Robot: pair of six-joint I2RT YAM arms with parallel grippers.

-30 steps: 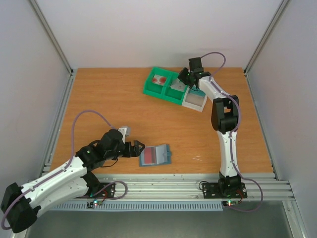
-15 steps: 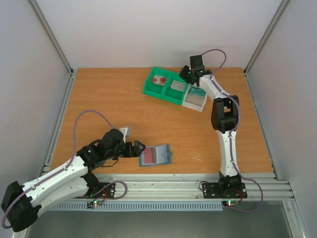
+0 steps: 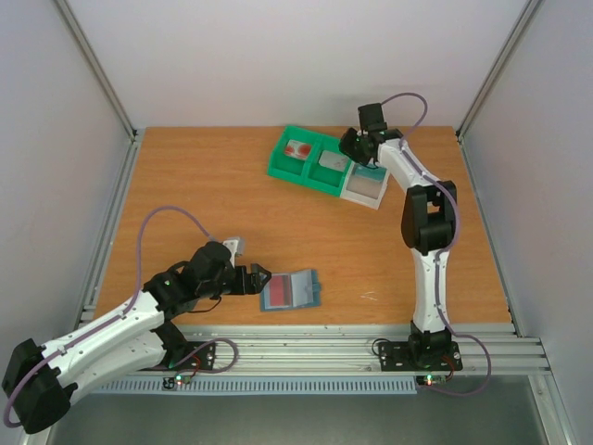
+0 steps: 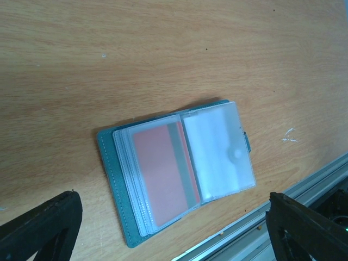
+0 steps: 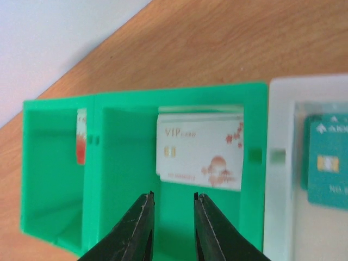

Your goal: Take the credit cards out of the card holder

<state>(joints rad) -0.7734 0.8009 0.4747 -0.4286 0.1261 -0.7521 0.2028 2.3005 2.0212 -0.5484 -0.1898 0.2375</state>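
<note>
**Layout.** The flat blue-grey bifold card holder (image 3: 290,290) lies spread open near the tabletop's (image 3: 204,195) near edge, about midway along it. Its clear plastic sleeves (image 4: 217,152) face up. One salmon-red card with a grey stripe (image 4: 160,174) sits inside a sleeve, so the extraction is judged incomplete.

**Hands.**
- The left hand (image 3: 262,276) is just beside the holder's left edge, with its fingers spread wide and holding nothing.
- The right hand (image 5: 173,217) is well apart, at the tray near the far edge, over a green plastic compartment (image 5: 122,163). Its fingers stand a narrow gap apart with nothing between them.

A white card with red marks (image 5: 198,155) rests in that green compartment. A teal card (image 5: 326,168) rests in the adjoining white compartment (image 5: 283,206).

**Risks, as judged:**
1. The sleeve looks slick and floppy. A pinch could take the film together with the card and lift the whole holder instead of sliding the card free. Nothing pins the holder down, since the right hand is far off.
2. The holder lies close to the aluminium rail (image 4: 321,190). A sideways nudge from the left hand could push it onto the rail or flip a leaf shut.
3. Which side the sleeve opens on cannot be told, and a pull the wrong way would only drag the holder.
4. The right hand is raised above the green wall. A lateral move lower down could catch the wall and shift the tray, disturbing the sorted cards.
</note>
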